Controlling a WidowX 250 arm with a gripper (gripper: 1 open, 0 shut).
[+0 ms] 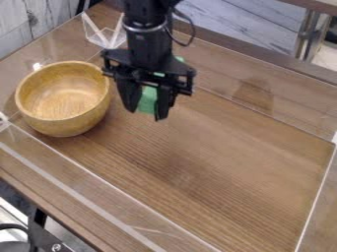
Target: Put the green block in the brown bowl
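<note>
Green block [149, 101] is sitting pinched between the black fingers [133, 96] of the gripper [148, 103], hanging clear above the wooden table [250, 167]. The fingers are pointing straight down and clamping the block on both sides, with green peeking out between them. The bowl [61, 96] is resting on the table just off to the left of the fingers, light brown with a thick rim, and it's looking empty inside. The arm is rising up behind the fingers.
</note>
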